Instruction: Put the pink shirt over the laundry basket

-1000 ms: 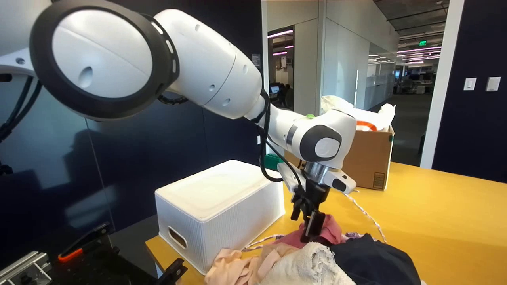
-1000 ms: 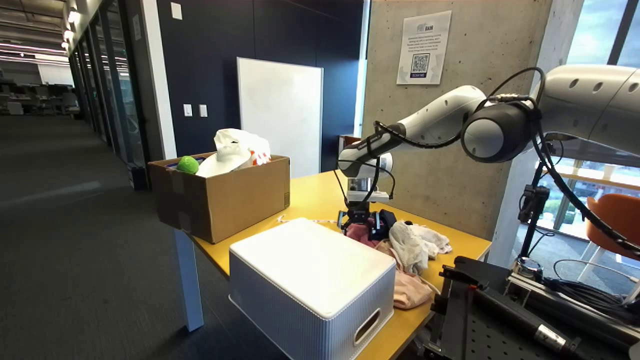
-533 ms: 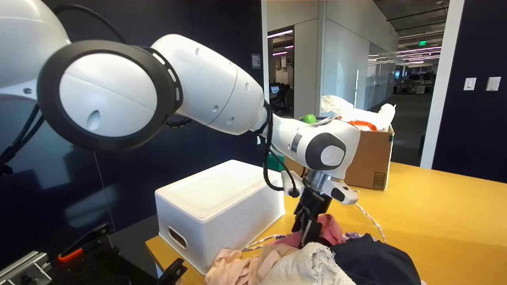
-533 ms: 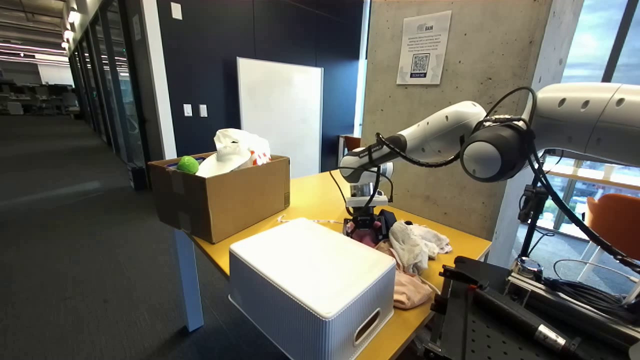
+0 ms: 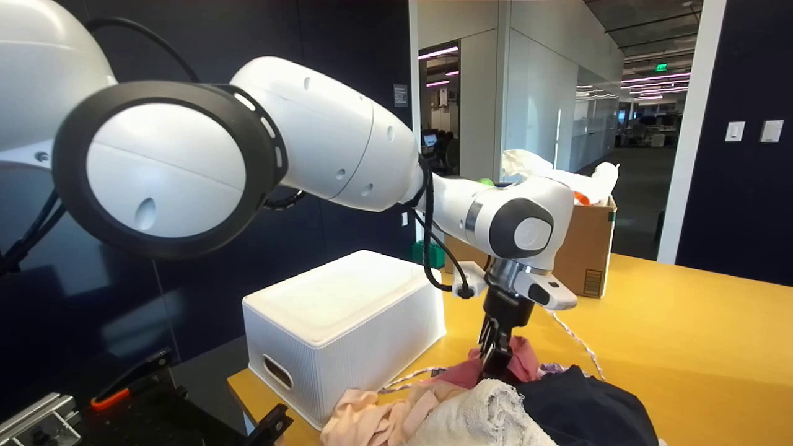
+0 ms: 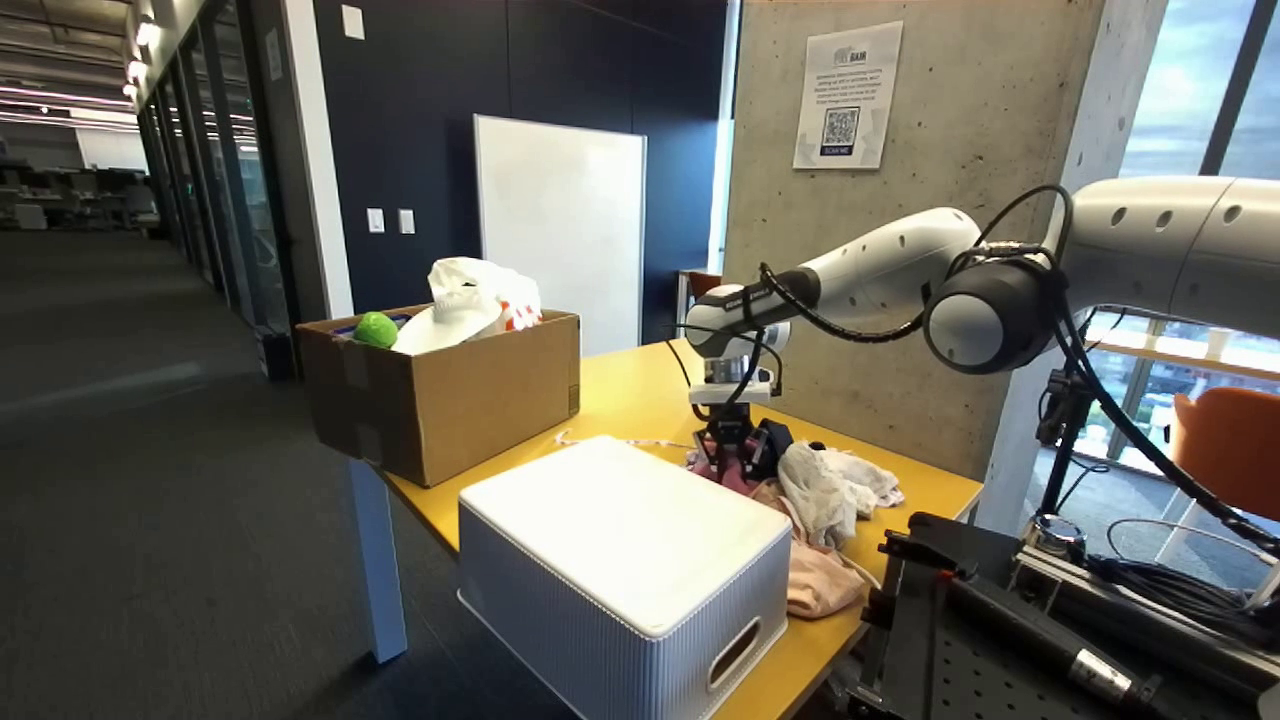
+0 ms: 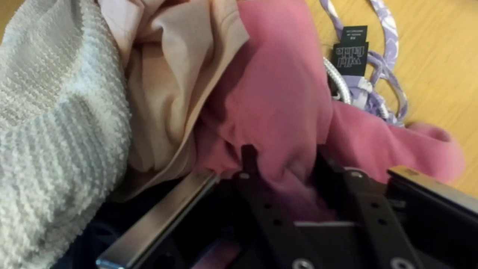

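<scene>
The pink shirt (image 7: 278, 71) lies bunched among other clothes on the yellow table, and it also appears in both exterior views (image 5: 525, 359) (image 6: 735, 478). My gripper (image 7: 283, 147) points down into it, fingertips sunk in the cloth. A fold of pink cloth fills the gap between the fingers (image 7: 249, 158), which stand partway apart. Whether they clamp the fold is unclear. In an exterior view the gripper (image 5: 494, 362) is partly hidden by the clothes. The white laundry basket (image 5: 387, 341) stands beside the pile, a flat closed face upward, nothing on it.
Against the pink shirt lie a peach cloth (image 7: 157, 93), a cream knit (image 7: 63, 123) and a purple strappy garment (image 7: 358, 89). A navy cloth (image 5: 588, 402) sits close by. Farther along the table stands a full cardboard box (image 6: 490, 390).
The arm has come down into the pile, and the fingers have drawn closer together around the pink cloth. In both exterior views the basket and box stay put.
</scene>
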